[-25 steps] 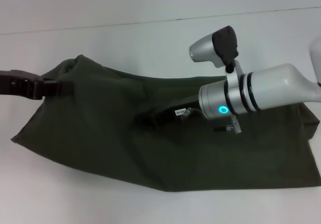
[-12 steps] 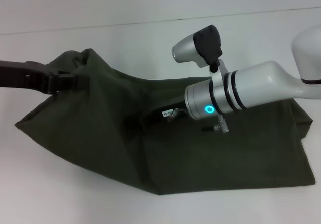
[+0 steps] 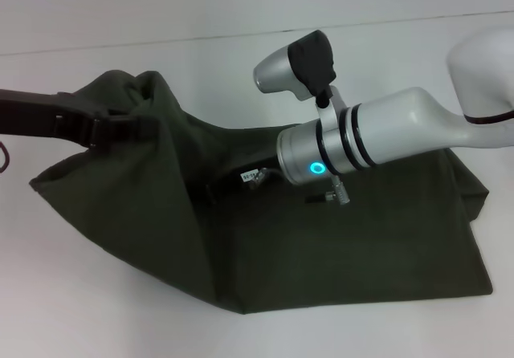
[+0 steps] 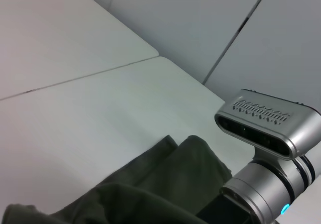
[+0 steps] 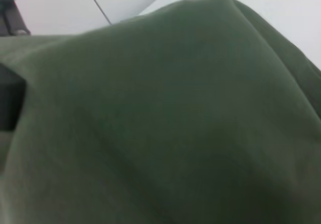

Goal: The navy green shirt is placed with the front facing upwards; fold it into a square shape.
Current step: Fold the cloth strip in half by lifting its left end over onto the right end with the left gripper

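The dark green shirt [image 3: 361, 229] lies partly folded on the white table, plain olive cloth up and no print showing. My left gripper [image 3: 120, 127], black, is shut on a raised edge of the shirt at its far left corner. From there a tented ridge of cloth runs down to my right gripper [image 3: 218, 189], whose dark fingers are buried in the fold near the shirt's middle and shut on the cloth. Close-up olive cloth of the shirt [image 5: 175, 108] fills the right wrist view. The left wrist view looks over a bunched shirt [image 4: 165, 184] edge.
The white table [image 3: 241, 53] extends behind the shirt, with a seam line near its back. My silver right forearm [image 3: 377, 137] and its wrist camera [image 3: 293, 65] hang over the shirt's middle. That camera [image 4: 266, 128] also appears in the left wrist view.
My left gripper has carried the lifted edge to the right. The right arm has moved left and slightly back, and the shirt's right edge has drawn in with it.
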